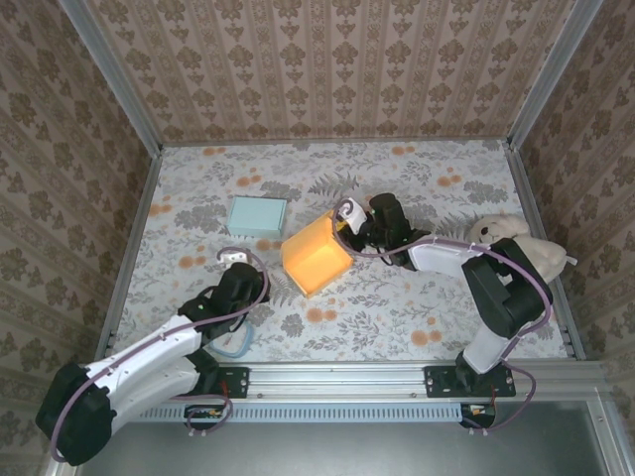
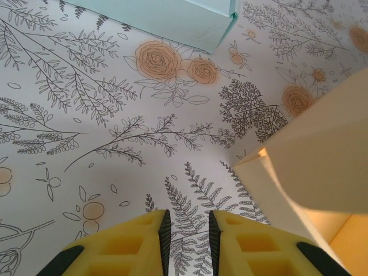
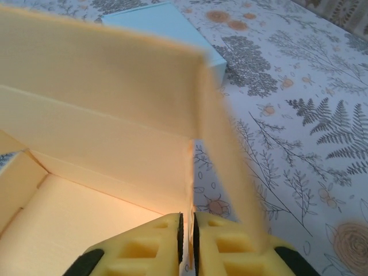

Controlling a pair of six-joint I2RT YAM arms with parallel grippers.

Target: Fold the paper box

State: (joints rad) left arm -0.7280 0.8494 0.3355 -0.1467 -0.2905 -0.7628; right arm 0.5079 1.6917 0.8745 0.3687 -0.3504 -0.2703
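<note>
The orange paper box [image 1: 316, 261] sits mid-table, its top not closed and one flap raised. My right gripper [image 1: 349, 223] reaches its far right corner. In the right wrist view that gripper [image 3: 186, 217] is closing on the thin edge of the paper box wall [image 3: 103, 115], with the box's inside on the left and a side flap standing up on the right. My left gripper [image 1: 238, 260] hovers just left of the box. In the left wrist view the left gripper [image 2: 187, 215] is open by a narrow gap over bare tablecloth, and the paper box [image 2: 322, 149] stands apart on its right.
A flat light blue box [image 1: 258, 215] lies behind and left of the orange one, and it also appears as a light blue box [image 2: 172, 17] at the top of the left wrist view. A teddy bear [image 1: 511, 238] lies at the right wall. Metal-framed walls enclose the table.
</note>
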